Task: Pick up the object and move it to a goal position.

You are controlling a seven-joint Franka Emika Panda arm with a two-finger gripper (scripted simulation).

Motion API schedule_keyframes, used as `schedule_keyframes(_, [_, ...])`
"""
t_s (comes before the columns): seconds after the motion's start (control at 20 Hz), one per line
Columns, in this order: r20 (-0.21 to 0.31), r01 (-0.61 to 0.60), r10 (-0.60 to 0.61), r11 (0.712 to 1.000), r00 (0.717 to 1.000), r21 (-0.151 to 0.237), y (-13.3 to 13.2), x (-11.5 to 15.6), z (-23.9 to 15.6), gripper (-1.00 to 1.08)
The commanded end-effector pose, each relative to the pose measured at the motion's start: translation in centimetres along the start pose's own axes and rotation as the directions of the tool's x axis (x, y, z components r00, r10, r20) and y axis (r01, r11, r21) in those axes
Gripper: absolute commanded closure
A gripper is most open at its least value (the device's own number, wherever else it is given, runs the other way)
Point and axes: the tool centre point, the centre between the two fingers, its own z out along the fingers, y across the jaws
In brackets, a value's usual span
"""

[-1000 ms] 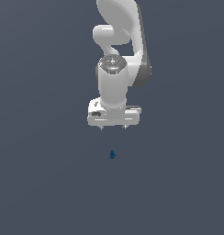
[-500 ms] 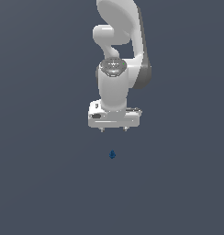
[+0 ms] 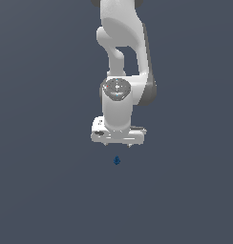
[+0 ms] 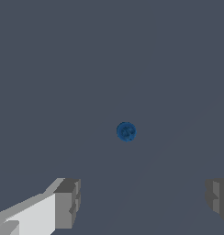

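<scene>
The object (image 3: 116,160) is a tiny dark blue lumpy item on the grey floor, just below my white gripper (image 3: 117,143) in the exterior view. The gripper hangs above it, pointing down, apart from it. In the wrist view the object (image 4: 126,131) shows as a small blue round blob between and ahead of the two grey fingertips (image 4: 68,202), which stand wide apart. The gripper (image 4: 141,199) is open and empty.
The white arm (image 3: 122,57) rises behind the gripper to the top of the exterior view. The plain grey floor (image 3: 51,190) spreads all around with nothing else on it in view.
The gripper has come down slightly towards the object. The object has not moved.
</scene>
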Motion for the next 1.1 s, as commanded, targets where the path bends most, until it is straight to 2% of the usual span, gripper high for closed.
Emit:
schedule_keyframes(0.0, [0.004, -0.025, 0.025, 1.0, 1.0, -0.003, 0.1, 0.8, 1.2, -0.92])
schedule_keyframes(0.45, [0.012, -0.073, 0.073, 0.997, 0.997, -0.011, 0.2, 2.4, 3.8, -0.92])
schedule_keyframes(0.8, [0.013, -0.074, 0.074, 0.997, 0.997, -0.012, 0.2, 2.4, 4.3, -0.92])
schedule_keyframes(1.05, [0.012, -0.075, 0.076, 0.997, 0.997, -0.012, 0.2, 2.3, 6.5, -0.92])
